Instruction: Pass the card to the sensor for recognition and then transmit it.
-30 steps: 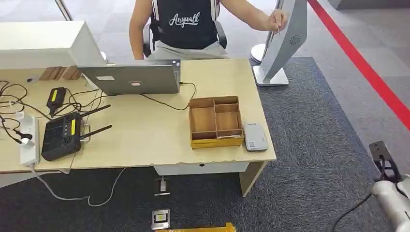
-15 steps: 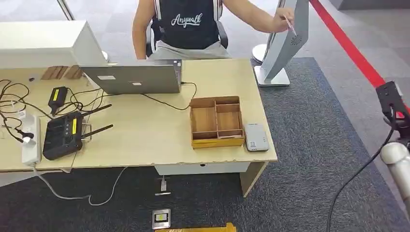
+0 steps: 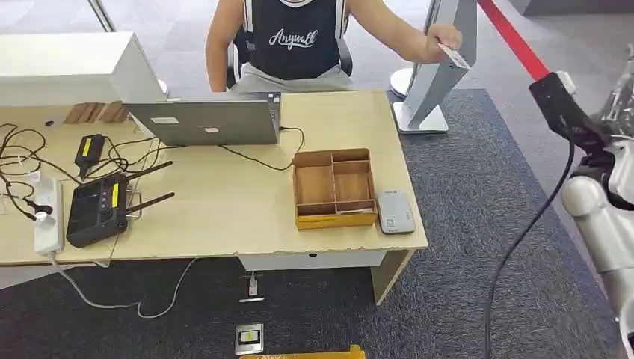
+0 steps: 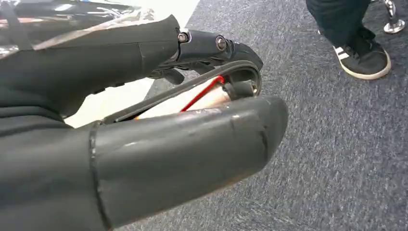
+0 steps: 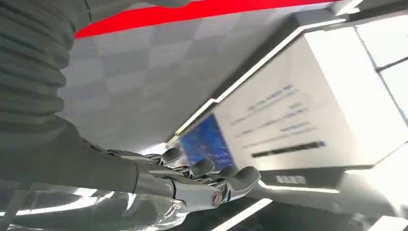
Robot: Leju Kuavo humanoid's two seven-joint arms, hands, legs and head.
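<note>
Nothing of the task looks done yet, judging from how things lie. The card (image 3: 454,56) is pinched in the person's hand (image 3: 437,39), held out past the far right corner of the tabletop (image 3: 224,217), just in front of the grey kiosk (image 3: 441,67) and well apart from the robot. The right arm (image 3: 598,217) is raised at the right edge of the head view, with a black camera unit at its wrist (image 3: 564,108) pointing toward the card. The right hand (image 5: 202,185) in its wrist view holds nothing, its fingers (image 5: 240,175) stretched out side by side, released. The left hand (image 4: 183,144) hangs over the carpet; its thumb and dark fingers lie close together, but I cannot tell whether they are clenched. The sensor (image 3: 395,212), a small grey reader, lies on the tabletop touching the right side of the wooden tray (image 3: 333,187), with nothing on it. What remains, as I judge it: taking the card, bringing it to the sensor, then handing it on.
</note>
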